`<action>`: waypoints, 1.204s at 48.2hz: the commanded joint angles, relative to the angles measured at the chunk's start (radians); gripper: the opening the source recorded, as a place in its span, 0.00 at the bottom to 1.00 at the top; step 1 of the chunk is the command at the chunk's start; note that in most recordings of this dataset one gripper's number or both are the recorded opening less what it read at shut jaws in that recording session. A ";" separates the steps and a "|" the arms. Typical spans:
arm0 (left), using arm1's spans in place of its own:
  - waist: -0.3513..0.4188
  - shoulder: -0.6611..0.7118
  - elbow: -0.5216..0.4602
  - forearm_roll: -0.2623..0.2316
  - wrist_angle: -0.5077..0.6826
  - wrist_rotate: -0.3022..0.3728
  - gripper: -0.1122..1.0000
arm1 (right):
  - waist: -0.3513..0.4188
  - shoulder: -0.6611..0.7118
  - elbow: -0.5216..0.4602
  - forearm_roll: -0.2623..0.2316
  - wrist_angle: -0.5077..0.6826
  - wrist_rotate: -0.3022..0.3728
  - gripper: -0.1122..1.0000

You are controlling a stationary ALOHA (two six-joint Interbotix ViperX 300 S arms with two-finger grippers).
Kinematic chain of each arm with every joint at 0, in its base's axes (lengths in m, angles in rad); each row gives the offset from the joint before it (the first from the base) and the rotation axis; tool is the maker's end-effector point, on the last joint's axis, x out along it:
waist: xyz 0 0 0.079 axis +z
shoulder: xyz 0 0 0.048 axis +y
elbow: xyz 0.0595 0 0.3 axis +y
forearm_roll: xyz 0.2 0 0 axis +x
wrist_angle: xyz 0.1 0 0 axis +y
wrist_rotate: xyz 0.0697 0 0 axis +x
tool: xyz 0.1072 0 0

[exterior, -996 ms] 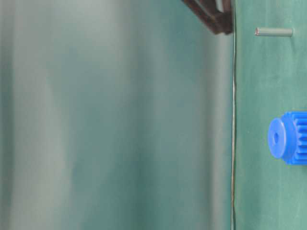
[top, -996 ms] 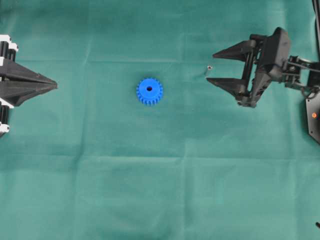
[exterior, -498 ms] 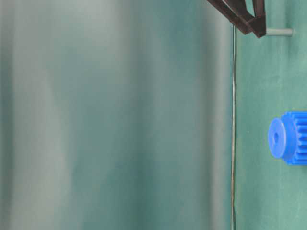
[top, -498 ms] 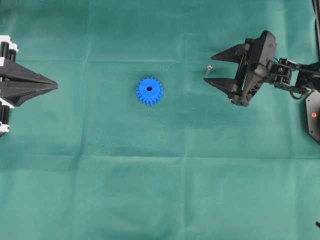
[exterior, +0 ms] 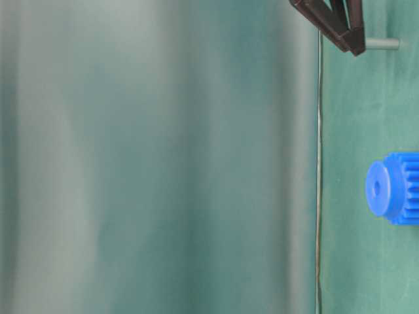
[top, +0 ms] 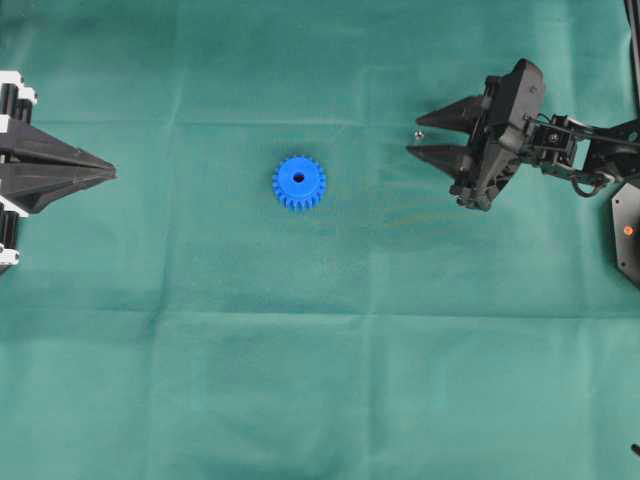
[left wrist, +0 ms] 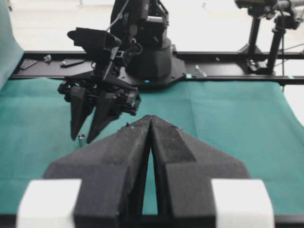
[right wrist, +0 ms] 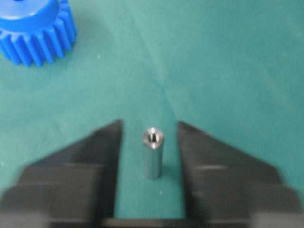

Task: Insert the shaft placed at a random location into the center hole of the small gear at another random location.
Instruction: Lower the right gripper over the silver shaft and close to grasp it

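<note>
- Seen from overhead, the tiny silver-grey metal shaft (top: 418,133) stands upright on the green-clothed tabletop (top: 320,350) at the tips of the right claw (top: 421,139), far nearer that arm than the left claw (top: 110,172), which is pressed together.
- At table level, the bright blue toothed plastic gear (exterior: 393,188) lies well apart from the shaft (exterior: 383,44).
- From the right wrist, the shaft (right wrist: 153,153) sits between the part-spread jaws, gaps either side, not yet pinched.

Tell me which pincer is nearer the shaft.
Right. The right pincer straddles the upright shaft, a finger on each side with gaps. The left pincer sits shut at the far edge, beyond the small gear.
</note>
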 commanded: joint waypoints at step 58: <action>0.002 0.008 -0.025 0.002 0.006 -0.003 0.10 | -0.006 -0.261 -0.057 -0.005 0.247 -0.029 0.21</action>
